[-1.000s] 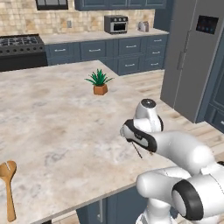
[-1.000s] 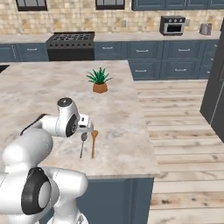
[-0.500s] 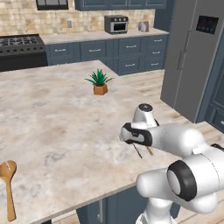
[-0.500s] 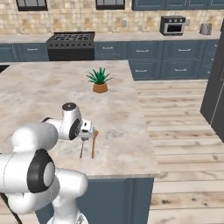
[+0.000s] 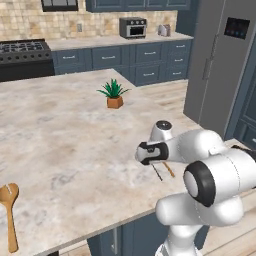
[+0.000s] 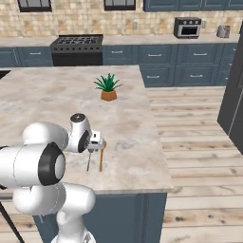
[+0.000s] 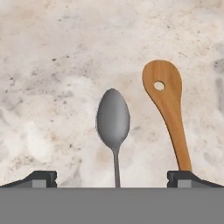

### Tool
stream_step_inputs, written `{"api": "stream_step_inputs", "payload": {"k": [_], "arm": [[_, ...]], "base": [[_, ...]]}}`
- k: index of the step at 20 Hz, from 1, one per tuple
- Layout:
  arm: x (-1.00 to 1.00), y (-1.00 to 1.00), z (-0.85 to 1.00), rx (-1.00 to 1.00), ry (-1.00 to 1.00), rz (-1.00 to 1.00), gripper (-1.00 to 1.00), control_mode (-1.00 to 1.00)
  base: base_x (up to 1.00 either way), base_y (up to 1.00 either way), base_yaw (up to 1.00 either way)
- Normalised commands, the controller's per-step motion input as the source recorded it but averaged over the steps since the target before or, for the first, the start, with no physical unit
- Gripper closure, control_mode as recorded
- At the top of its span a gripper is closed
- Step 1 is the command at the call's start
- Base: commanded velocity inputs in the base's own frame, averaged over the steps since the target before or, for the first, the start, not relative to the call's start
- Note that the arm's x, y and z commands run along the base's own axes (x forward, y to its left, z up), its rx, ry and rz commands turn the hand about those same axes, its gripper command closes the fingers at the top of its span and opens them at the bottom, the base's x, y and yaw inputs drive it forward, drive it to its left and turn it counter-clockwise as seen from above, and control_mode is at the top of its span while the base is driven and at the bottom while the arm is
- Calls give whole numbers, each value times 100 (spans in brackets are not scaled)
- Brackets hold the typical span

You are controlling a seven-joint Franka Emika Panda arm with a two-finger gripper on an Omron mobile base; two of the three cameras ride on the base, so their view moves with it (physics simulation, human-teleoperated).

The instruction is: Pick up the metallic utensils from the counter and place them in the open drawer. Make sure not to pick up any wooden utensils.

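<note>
The marbled desk carried a potted plant near its far right corner, while the white arm reached low over its front edge. The jaws stood wide open above a metal spoon, which lay flat just beside a slotted wooden spoon, apart and roughly parallel. Another wooden spoon lay well apart at the desk's near left corner

Marbled counter: metal spoon beside slotted wooden spoon, potted plant, second wooden spoon.
</note>
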Motion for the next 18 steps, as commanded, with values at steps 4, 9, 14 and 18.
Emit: {"api": "stream_step_inputs", "payload": {"k": [4,9,14,18], "arm": [[30,0,-18,0,0,0,-100,-100],[8,0,-25,0,0,0,-100,-100],[0,0,-12,0,0,0,-100,-100],[10,3,0,1,-1,0,-100,-100]], "base": [[0,0,0],[0,0,0],[0,0,0],[0,0,0]]}}
